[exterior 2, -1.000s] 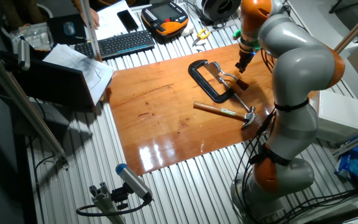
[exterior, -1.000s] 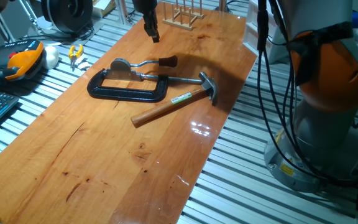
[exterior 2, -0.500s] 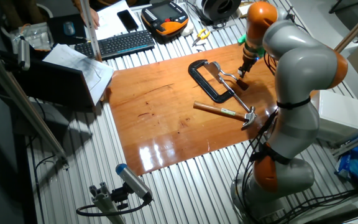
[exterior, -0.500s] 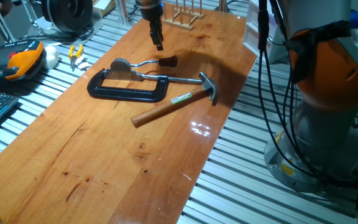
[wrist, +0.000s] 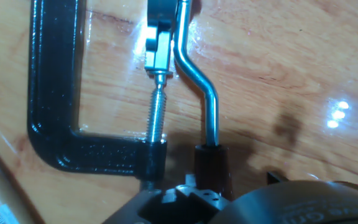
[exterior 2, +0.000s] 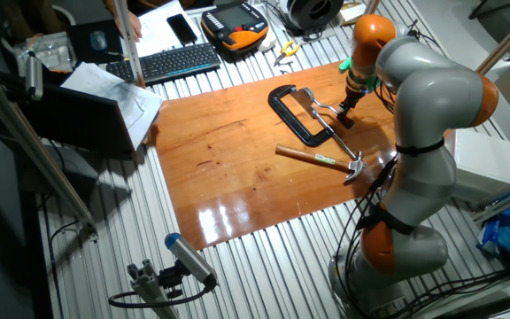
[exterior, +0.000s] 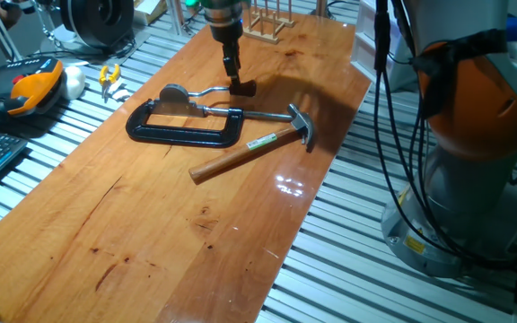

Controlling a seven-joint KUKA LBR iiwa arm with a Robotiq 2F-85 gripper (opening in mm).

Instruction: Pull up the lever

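The lever lies flat on the wooden table [exterior: 151,224]. It is a thin bent silver rod [exterior: 209,90] running from a rounded grey base [exterior: 173,92] to a dark-red knob [exterior: 243,88]. My gripper [exterior: 232,68] hangs just above and behind the knob, its fingers partly open and still opening; I cannot tell if it touches the knob. In the other fixed view the gripper [exterior 2: 347,99] is over the lever's knob end [exterior 2: 346,120]. The hand view shows the rod [wrist: 194,68] and knob [wrist: 213,168] close below; my fingertips are hidden there.
A black C-clamp [exterior: 182,133] lies right beside the lever, its screw [wrist: 157,112] parallel to the rod. A wooden-handled hammer [exterior: 249,148] lies in front of it. A wooden rack [exterior: 267,22] stands at the table's far end. A keyboard [exterior 2: 180,60] and pendant [exterior 2: 235,22] lie off the table.
My gripper has come down to just above the lever's dark-red knob. The lever, clamp and hammer have not moved.
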